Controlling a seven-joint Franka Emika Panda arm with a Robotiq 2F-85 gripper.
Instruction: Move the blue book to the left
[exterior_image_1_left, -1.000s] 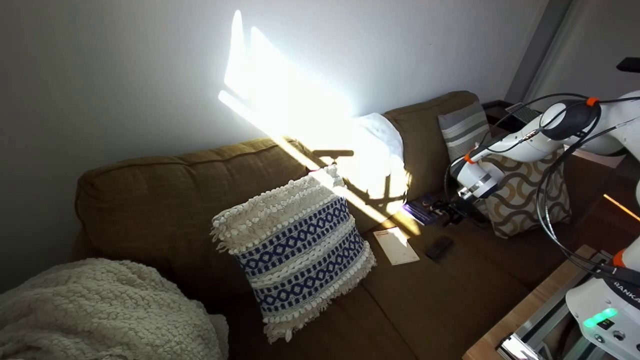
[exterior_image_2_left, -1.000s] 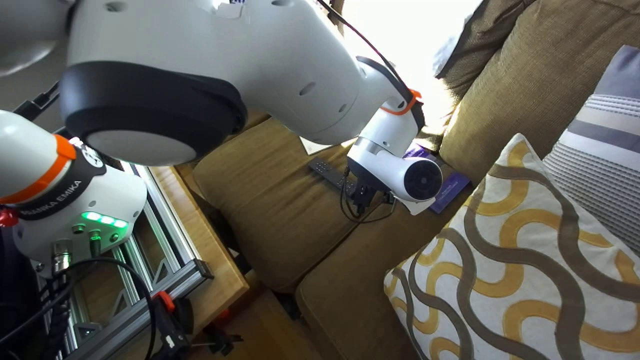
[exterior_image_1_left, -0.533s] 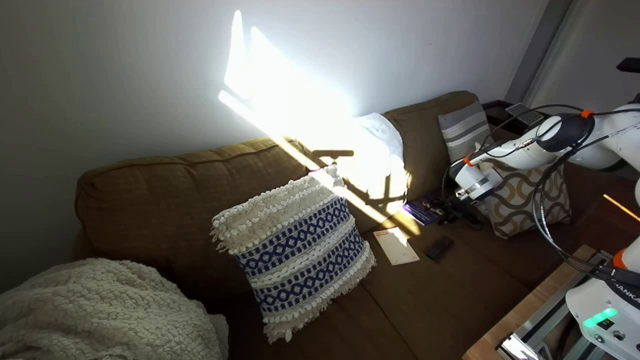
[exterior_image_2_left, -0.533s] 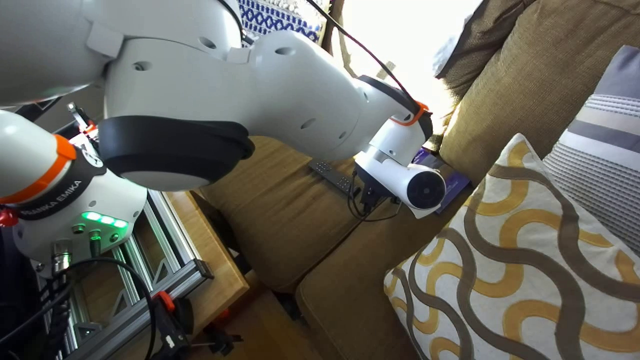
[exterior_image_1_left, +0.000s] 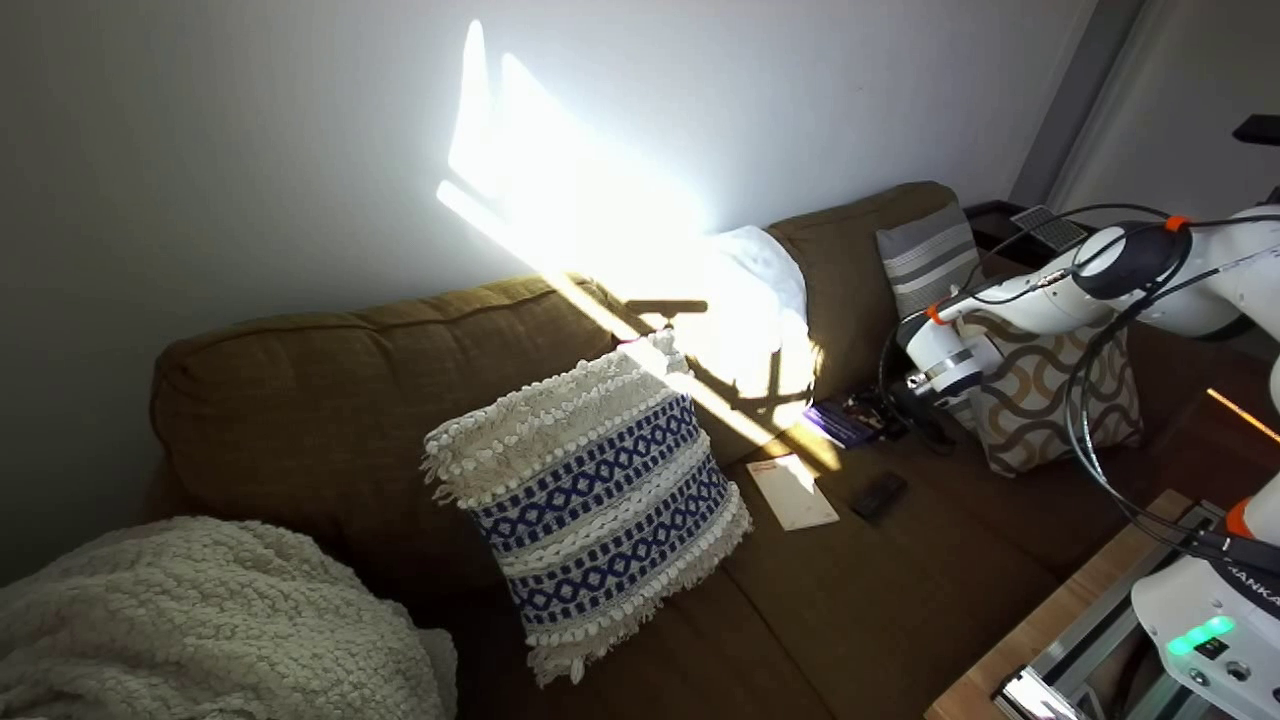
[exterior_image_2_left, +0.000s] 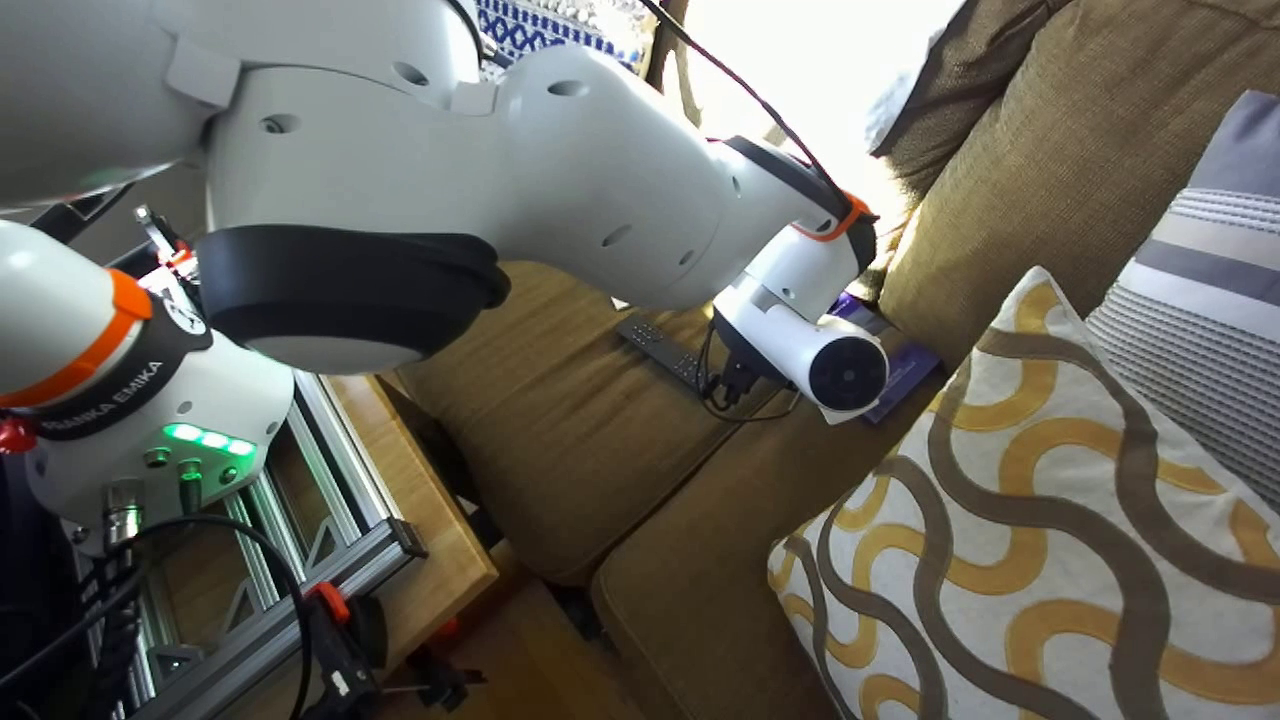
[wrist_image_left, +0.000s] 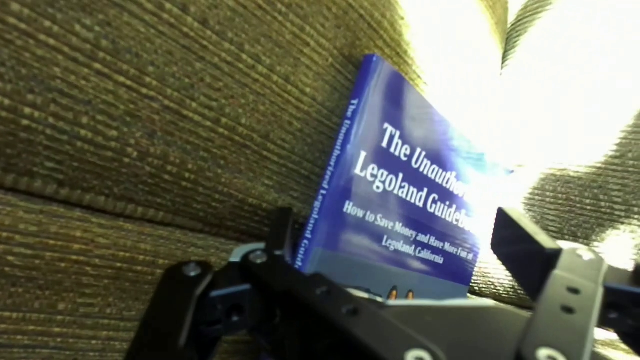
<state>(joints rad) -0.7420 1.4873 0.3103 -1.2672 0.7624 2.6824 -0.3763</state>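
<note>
The blue book (wrist_image_left: 400, 190) lies flat on the brown couch seat, its blue-purple cover and white title up, its upper right washed out by sunlight in the wrist view. It also shows in both exterior views (exterior_image_1_left: 838, 425) (exterior_image_2_left: 905, 378), partly covered by the arm. My gripper (wrist_image_left: 400, 231) is open. Its left fingertip is beside the spine edge; its right fingertip is past the opposite edge, over sunlit couch. The book's lower end is hidden behind the gripper. In an exterior view the gripper (exterior_image_1_left: 895, 418) is a dark shape at the book's right side. Contact cannot be told.
A black remote (exterior_image_1_left: 880, 496) and a white booklet (exterior_image_1_left: 795, 492) lie on the seat near the book. A blue-and-white knitted pillow (exterior_image_1_left: 610, 500) leans to one side. A patterned cushion (exterior_image_2_left: 1040, 520) and a striped cushion (exterior_image_2_left: 1200, 290) stand on the other side. Couch back cushion (exterior_image_2_left: 1020, 180) is behind.
The arm's elbow has come lower, and the wrist has shifted slightly over the book, toward the couch back. The book, remote and cushions look unmoved in the exterior views.
</note>
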